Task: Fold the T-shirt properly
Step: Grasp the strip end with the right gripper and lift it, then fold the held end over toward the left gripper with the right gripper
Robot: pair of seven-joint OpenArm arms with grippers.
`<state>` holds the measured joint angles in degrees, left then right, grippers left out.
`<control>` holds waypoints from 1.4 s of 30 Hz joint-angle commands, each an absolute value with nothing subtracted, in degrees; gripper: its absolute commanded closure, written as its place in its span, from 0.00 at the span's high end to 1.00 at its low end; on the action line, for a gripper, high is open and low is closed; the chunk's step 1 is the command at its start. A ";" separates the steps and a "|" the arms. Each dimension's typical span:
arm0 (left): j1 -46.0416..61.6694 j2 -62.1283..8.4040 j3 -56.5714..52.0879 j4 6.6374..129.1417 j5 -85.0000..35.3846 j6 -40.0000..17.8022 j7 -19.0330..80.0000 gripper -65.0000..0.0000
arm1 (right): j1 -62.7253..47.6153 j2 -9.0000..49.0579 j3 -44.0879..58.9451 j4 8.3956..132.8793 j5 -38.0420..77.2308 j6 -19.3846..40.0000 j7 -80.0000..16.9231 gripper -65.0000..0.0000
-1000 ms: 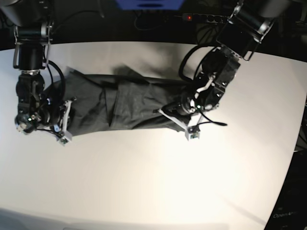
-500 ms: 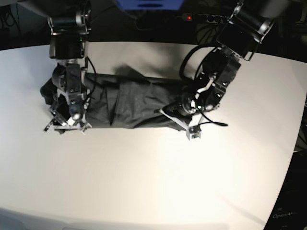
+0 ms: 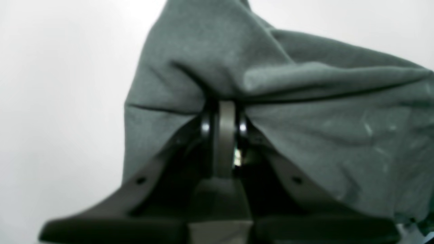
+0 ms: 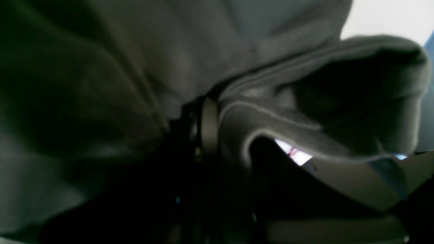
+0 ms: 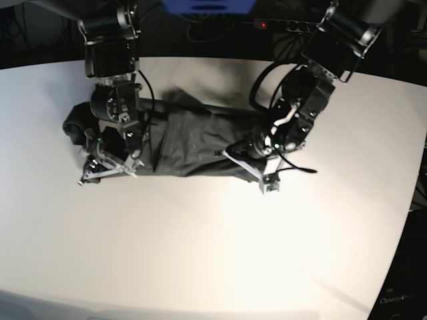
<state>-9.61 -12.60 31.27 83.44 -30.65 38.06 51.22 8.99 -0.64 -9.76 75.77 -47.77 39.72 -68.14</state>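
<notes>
The dark grey T-shirt (image 5: 190, 143) lies bunched in a long band across the white table (image 5: 200, 253). My right gripper (image 5: 107, 168), on the left of the base view, is shut on the shirt's left end, which is lifted and curled over. In the right wrist view a stitched hem (image 4: 271, 115) runs into the shut jaws of the right gripper (image 4: 208, 128), and cloth fills most of the frame. My left gripper (image 5: 232, 155) is shut on the shirt's right end. In the left wrist view, the T-shirt (image 3: 271, 81) lies beneath the left gripper (image 3: 225, 112).
A power strip (image 5: 280, 25) with a red light and cables lies behind the table's far edge, beside a blue object (image 5: 207, 5). The table's curved right edge (image 5: 410, 193) borders dark floor. Bare white tabletop stretches in front of the shirt.
My right arm has swung to the right and away from the table's left edge, carrying the shirt's left end inward so the band is shorter. The left arm has hardly moved.
</notes>
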 commanded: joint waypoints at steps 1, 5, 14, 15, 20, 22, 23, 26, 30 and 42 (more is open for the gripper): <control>-8.40 -13.76 31.43 83.82 -30.99 40.00 55.69 0.05 | 10.15 -0.66 -10.15 76.70 -50.86 40.00 -68.79 0.01; -7.43 -13.93 31.16 87.08 -30.99 40.00 55.78 0.05 | 10.24 -2.33 -11.38 76.70 -56.04 40.00 -68.18 0.01; -7.52 -13.93 31.16 86.99 -30.99 40.00 55.78 0.05 | 12.00 -2.33 -16.92 76.70 -64.48 40.00 -68.18 0.01; -7.52 -13.93 31.16 87.25 -30.99 40.00 55.78 0.05 | 12.62 -2.33 -17.54 76.70 -64.75 40.00 -68.44 0.01; -7.52 -13.93 31.08 86.99 -30.99 40.00 56.84 0.05 | 13.93 -2.33 -17.36 76.62 -67.91 40.00 -68.70 0.01; -7.52 -13.93 31.08 87.52 -30.99 40.00 57.19 0.05 | 13.76 -2.77 -17.45 76.62 -69.93 40.00 -68.79 0.01; -7.69 -13.93 31.08 87.52 -30.99 40.00 57.19 0.05 | 13.76 -3.38 -17.27 76.62 -70.64 40.00 -68.79 0.01; -8.04 -13.93 31.08 86.99 -30.73 40.00 57.19 0.05 | 13.76 -3.91 -17.27 76.62 -72.75 40.00 -69.85 0.01; -8.22 -13.93 30.99 86.99 -30.55 40.00 56.84 0.05 | 13.76 -3.91 -17.45 76.70 -74.07 40.00 -72.84 0.01; -11.38 -13.58 31.16 84.00 -30.46 40.00 56.57 0.05 | 13.58 -7.25 -18.59 78.20 -74.15 40.00 -79.43 0.01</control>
<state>-11.16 -13.19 31.20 84.36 -31.55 39.24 56.51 11.99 -7.03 -18.52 76.75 -71.59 40.25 -76.77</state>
